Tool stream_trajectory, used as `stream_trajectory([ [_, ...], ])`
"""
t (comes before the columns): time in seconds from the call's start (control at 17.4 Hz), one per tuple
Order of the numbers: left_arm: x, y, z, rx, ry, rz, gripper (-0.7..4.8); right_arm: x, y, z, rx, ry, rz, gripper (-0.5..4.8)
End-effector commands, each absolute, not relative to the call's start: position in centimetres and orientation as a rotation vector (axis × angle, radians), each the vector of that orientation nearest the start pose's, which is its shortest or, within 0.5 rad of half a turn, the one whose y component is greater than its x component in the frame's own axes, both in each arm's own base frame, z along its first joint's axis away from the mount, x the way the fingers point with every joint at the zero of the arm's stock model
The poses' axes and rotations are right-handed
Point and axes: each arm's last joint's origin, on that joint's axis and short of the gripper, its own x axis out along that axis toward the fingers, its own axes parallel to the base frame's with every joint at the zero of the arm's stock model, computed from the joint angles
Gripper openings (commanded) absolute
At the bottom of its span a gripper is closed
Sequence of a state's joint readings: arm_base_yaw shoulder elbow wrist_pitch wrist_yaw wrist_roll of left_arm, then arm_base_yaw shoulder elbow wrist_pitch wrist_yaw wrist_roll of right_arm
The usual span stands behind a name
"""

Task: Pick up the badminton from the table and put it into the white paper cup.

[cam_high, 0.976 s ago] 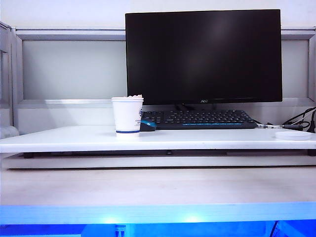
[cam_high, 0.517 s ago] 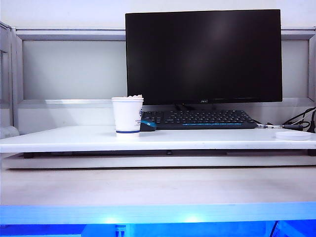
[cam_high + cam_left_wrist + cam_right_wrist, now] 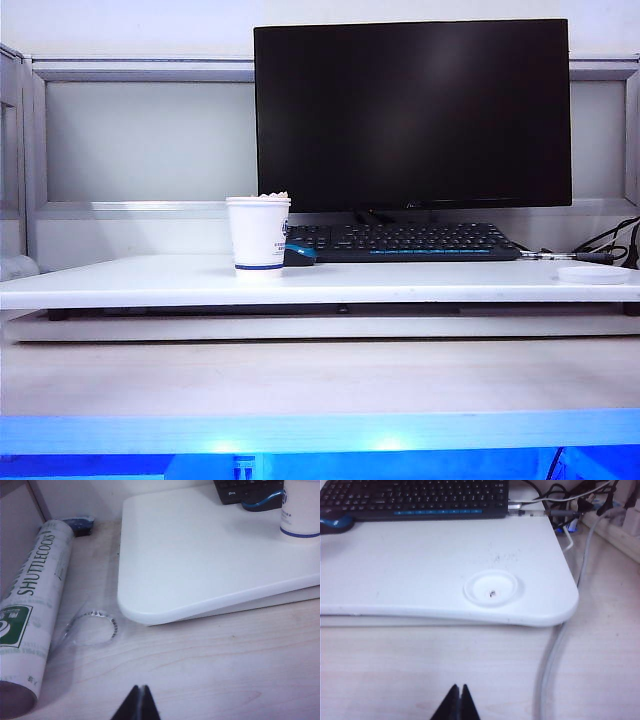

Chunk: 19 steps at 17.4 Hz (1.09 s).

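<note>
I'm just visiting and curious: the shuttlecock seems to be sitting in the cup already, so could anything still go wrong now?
Possibly. The badminton only peeks over the rim of the white paper cup, so a knock could tip the light cup. The cup stands close to the keyboard. Both the left gripper and right gripper are shut and empty, low over the wooden desk in front of the table; its raised edge could catch a careless move.

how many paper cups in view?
1. The cup stands on the table, left of the keyboard, feathers showing at its rim. None seen elsewhere.
</note>
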State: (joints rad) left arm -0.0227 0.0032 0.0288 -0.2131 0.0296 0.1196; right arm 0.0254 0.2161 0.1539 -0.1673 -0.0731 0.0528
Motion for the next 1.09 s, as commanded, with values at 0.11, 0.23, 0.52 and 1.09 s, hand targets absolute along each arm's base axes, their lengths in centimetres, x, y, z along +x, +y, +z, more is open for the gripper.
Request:
stream_trajectory([
  [0.11,9.5,-0.3,14.9,0.122,0.202,-0.057,-0.05,10.4,0.5,16.6,0.061,0.259,0.089,-0.08],
  [0.23,9.5,-0.3,14.9,0.119,0.202,-0.057,-0.05,10.4,0.5,15.8,0.061,0.282,0.090,-0.08],
  [0.52,9.5,-0.3,14.9,0.119,0.202,-0.058,-0.05,10.4,0.5,14.7,0.062,0.311,0.088,-0.08],
  [1.09,9.5,-0.3,14.9,0.119,0.202,-0.057,-0.05,10.3,0.3,13.4,0.047,0.373,0.038,-0.08],
])
